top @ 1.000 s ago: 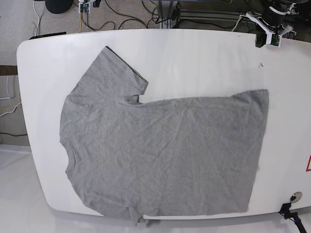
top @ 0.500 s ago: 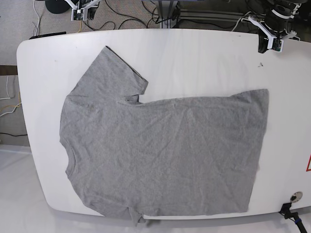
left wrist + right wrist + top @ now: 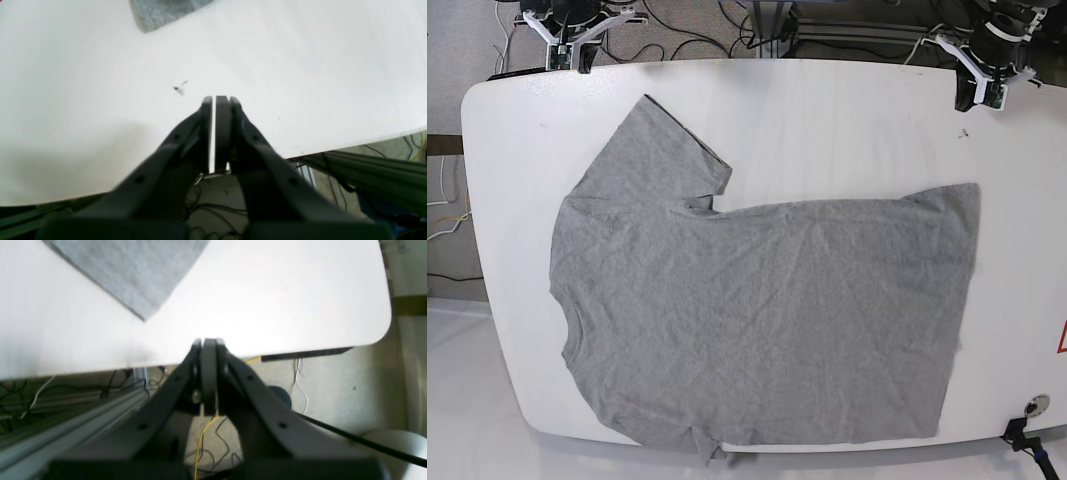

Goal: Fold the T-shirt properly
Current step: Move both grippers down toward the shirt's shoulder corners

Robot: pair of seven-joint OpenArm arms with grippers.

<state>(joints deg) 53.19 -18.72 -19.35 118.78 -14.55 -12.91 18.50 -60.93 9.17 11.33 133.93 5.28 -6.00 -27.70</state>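
Note:
A grey T-shirt (image 3: 757, 310) lies spread flat on the white table (image 3: 847, 120), collar to the left and hem to the right. One sleeve (image 3: 662, 150) points to the far left. My left gripper (image 3: 979, 97) hovers at the far right edge, shut with only a hairline gap and holding nothing; in its wrist view the gripper (image 3: 217, 98) is over bare table, short of the shirt's hem corner (image 3: 163, 11). My right gripper (image 3: 567, 58) sits at the far left edge, shut and empty; from its wrist the gripper (image 3: 206, 341) faces the sleeve tip (image 3: 133, 270).
A small dark mark (image 3: 964, 132) is on the table near the left gripper, also seen as a mark (image 3: 178, 89). Cables (image 3: 687, 35) and a metal frame (image 3: 847, 35) lie behind the table. A red triangle sticker (image 3: 1061, 338) sits at the right edge.
The right arm has swung left along the far edge and risen toward the table's far left corner. The left gripper has barely shifted.

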